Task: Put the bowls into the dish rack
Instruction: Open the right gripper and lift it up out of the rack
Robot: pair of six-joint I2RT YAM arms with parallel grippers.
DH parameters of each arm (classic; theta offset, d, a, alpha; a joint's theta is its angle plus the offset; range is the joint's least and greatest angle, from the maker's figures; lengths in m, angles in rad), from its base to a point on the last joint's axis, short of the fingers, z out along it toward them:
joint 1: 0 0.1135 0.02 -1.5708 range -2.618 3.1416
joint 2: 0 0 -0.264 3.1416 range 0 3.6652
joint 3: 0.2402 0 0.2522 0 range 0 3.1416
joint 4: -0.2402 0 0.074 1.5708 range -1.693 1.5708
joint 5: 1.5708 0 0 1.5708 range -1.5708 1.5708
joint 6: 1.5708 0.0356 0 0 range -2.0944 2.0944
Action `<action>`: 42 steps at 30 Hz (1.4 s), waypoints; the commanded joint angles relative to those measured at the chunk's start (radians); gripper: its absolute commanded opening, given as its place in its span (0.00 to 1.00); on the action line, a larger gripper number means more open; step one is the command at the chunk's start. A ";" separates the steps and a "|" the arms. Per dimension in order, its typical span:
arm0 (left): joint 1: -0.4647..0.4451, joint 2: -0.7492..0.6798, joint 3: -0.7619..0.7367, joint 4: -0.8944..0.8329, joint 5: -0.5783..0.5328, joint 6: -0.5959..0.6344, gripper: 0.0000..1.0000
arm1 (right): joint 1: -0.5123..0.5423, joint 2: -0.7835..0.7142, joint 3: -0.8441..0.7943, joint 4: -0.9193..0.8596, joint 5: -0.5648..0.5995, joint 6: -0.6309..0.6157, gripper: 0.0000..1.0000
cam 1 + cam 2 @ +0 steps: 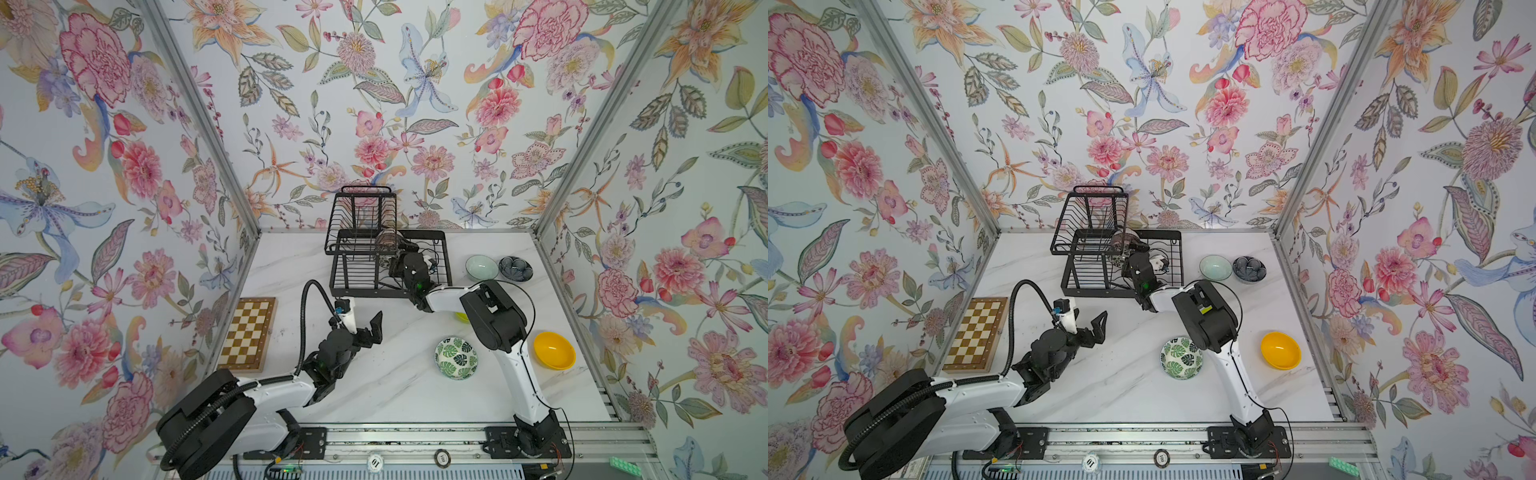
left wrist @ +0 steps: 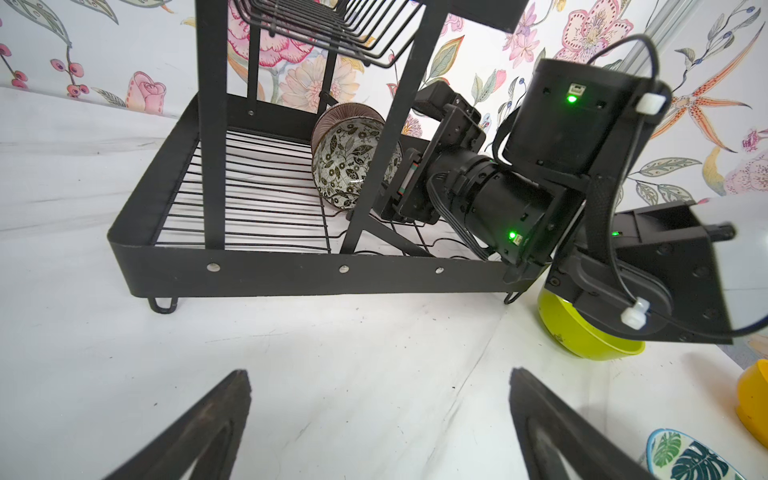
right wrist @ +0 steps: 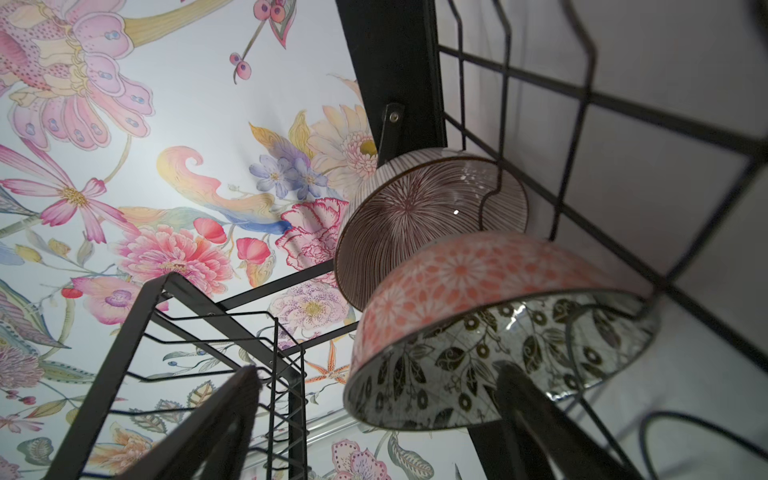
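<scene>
Where the worktop (image 1: 386, 399) meets the left wall, the chessboard (image 1: 248, 334) lies flat. To its right, the left gripper (image 2: 378, 390) hovers over bare worktop on the near side of the dish rack (image 1: 365, 293). Its jaws are spread wide with nothing between them. The dish rack stands at the far middle of the worktop, with its upper basket over the left part and its lower tray reaching further right. Two bowls stand on edge in the lower tray, under the right edge of the upper basket. The pink ribbed bowl (image 3: 419, 216) is the farther one, and the black-and-white patterned bowl (image 3: 478, 361) stands just in front of it. Both openings are turned toward the near left, and the right gripper (image 3: 374, 409) reaches into the lower tray from the near right. Its jaws are released, with the patterned bowl's rim between them and one finger clear of the outer wall. Whether the other finger touches the inside cannot be told. The remaining bowls rest upright on the worktop:

- The green-leaf bowl (image 1: 456, 358) sits near the middle.
- The lime green bowl (image 2: 582, 332) is half hidden under the right arm, beside the rack's near right corner.
- The pale celadon bowl (image 1: 481, 267) and the dark blue bowl (image 1: 515, 268) stand side by side to the right of the rack.
- The orange-yellow bowl (image 1: 554, 350) sits nearer, by the right wall.
</scene>
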 commanded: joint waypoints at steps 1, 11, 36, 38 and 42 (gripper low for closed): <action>0.007 -0.025 0.010 -0.022 -0.019 -0.003 0.99 | -0.006 -0.076 -0.040 0.031 -0.011 -0.007 0.99; 0.007 -0.105 0.004 -0.094 -0.044 0.012 0.99 | -0.018 -0.212 -0.172 0.044 -0.039 -0.077 0.98; -0.063 -0.070 0.151 -0.174 -0.023 0.070 0.99 | -0.245 -0.597 0.016 -1.173 -0.057 -1.374 0.99; -0.081 -0.035 0.180 -0.169 -0.021 0.080 0.99 | -0.252 -0.555 0.052 -1.225 -0.073 -1.446 0.98; -0.104 0.036 0.227 -0.144 -0.010 0.084 0.99 | -0.268 -0.466 0.121 -1.278 -0.152 -1.515 0.89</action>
